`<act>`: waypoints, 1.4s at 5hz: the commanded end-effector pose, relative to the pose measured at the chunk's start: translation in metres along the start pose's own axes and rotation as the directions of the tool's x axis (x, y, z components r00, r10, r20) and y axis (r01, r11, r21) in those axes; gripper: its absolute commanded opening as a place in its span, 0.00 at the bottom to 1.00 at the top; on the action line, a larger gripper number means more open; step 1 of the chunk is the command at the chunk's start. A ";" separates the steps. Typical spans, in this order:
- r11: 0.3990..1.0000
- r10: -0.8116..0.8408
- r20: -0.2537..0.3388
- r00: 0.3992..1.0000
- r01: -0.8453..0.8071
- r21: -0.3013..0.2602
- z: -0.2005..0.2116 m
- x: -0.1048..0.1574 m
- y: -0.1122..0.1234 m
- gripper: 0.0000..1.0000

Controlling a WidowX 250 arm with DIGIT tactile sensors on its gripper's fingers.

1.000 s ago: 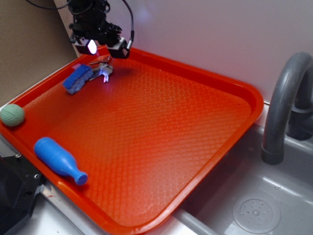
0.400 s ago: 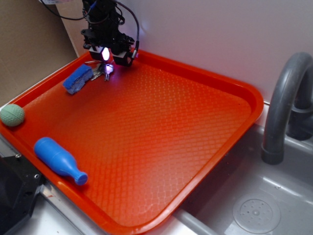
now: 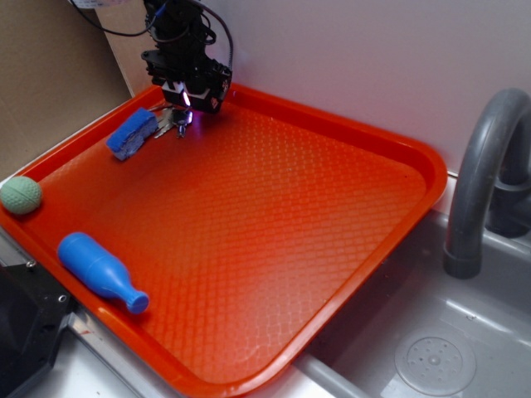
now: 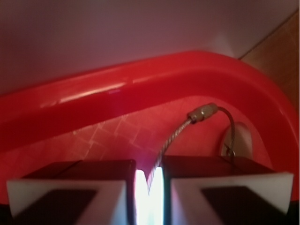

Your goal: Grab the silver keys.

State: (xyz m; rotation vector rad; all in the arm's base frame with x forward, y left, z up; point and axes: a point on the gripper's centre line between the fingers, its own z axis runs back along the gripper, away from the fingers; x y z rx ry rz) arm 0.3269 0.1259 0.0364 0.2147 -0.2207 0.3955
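Wrist view: hand (image 4: 149, 180) pinching the silver keys' (image 4: 236, 140) wire ring, low in the red tray's (image 4: 140, 89) corner.

The robot is a black arm of blocky, angular links with thin black cables looping off its 3 o'clock side, ending in a tool (image 3: 186, 103) whose two fingers (image 4: 70, 192) are dark blocks edged in white, a bright white light glowing between them.
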 end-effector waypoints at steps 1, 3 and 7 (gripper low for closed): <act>0.944 -0.174 0.163 0.971 0.211 -0.254 0.111 -0.008 0.000 0.00; 0.838 -0.337 0.235 0.912 0.404 -0.367 0.195 -0.050 -0.021 0.00; 0.755 -0.541 0.112 0.834 0.540 -0.371 0.253 -0.106 -0.053 0.00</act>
